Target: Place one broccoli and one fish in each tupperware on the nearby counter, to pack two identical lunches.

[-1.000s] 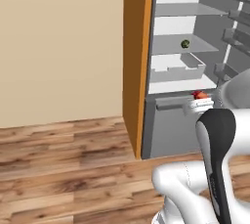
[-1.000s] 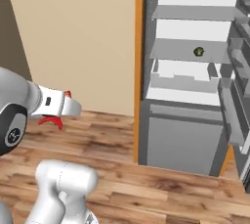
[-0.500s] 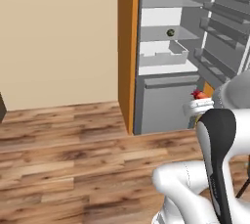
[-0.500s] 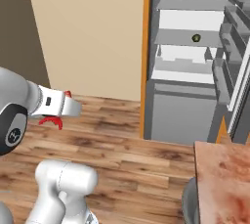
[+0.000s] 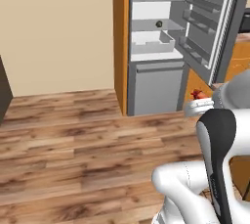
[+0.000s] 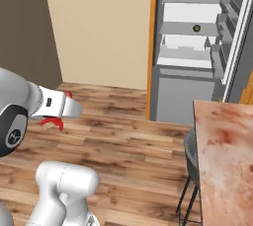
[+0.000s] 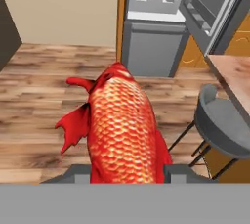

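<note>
A red-orange scaly fish (image 7: 122,130) is held between my gripper's (image 7: 128,171) fingers, which are shut on its body. In the left base view the gripper (image 5: 197,101) sits by my arm's elbow with the fish's red fin (image 5: 196,93) sticking up. From the right base view the gripper (image 6: 62,114) points right and the red tail (image 6: 52,121) curls below it. A corner of the pink-brown stone counter (image 6: 227,161) shows at the right. The tupperware is out of view. A small dark green item (image 5: 158,24) lies on a fridge shelf, too small to name.
An open grey fridge (image 5: 156,66) stands ahead, its door (image 5: 210,27) swung to the right, framed by an orange panel (image 5: 122,42). A grey stool (image 7: 222,130) stands by the stone top. Wooden floor (image 5: 73,135) spreads to the left before a beige wall.
The whole picture has shifted as the base moved: the fridge looks farther off and the stone top and stool have come into view on the right. The fish stays in my grip.
</note>
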Robot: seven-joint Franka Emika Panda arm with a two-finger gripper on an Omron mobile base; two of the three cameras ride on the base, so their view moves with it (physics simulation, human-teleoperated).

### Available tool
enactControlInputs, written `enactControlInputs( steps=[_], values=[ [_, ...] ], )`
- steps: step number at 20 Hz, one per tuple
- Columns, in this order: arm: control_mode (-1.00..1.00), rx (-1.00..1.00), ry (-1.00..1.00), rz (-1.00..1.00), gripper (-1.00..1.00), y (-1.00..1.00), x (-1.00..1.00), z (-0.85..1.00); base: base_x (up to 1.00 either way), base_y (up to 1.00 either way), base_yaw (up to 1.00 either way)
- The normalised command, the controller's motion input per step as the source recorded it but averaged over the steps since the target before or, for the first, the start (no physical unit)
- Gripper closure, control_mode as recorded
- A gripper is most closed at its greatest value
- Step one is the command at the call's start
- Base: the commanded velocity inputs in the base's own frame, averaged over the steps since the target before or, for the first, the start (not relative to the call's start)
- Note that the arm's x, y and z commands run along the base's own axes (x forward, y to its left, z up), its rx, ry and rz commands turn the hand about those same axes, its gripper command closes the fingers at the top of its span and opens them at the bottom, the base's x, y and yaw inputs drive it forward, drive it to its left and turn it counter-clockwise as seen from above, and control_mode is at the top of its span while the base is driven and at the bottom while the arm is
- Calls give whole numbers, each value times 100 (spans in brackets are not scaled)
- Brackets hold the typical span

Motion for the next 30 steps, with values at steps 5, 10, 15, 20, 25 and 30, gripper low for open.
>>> enactControlInputs(
  steps=[5, 10, 15, 20, 25, 30],
  values=[
    [100, 0, 0, 0, 100, 0, 0, 0, -100, 0, 0],
    [100, 0, 0, 0, 100, 0, 0, 0, -100, 0, 0],
    [100, 0, 0, 0, 100, 0, 0, 0, -100, -5, 0],
    [100, 0, 0, 0, 100, 0, 0, 0, -100, -27, 0],
    [100, 0, 0, 0, 100, 0, 0, 0, -100, -48, 0],
    [100, 0, 0, 0, 100, 0, 0, 0, -100, -49, 0]
  ],
)
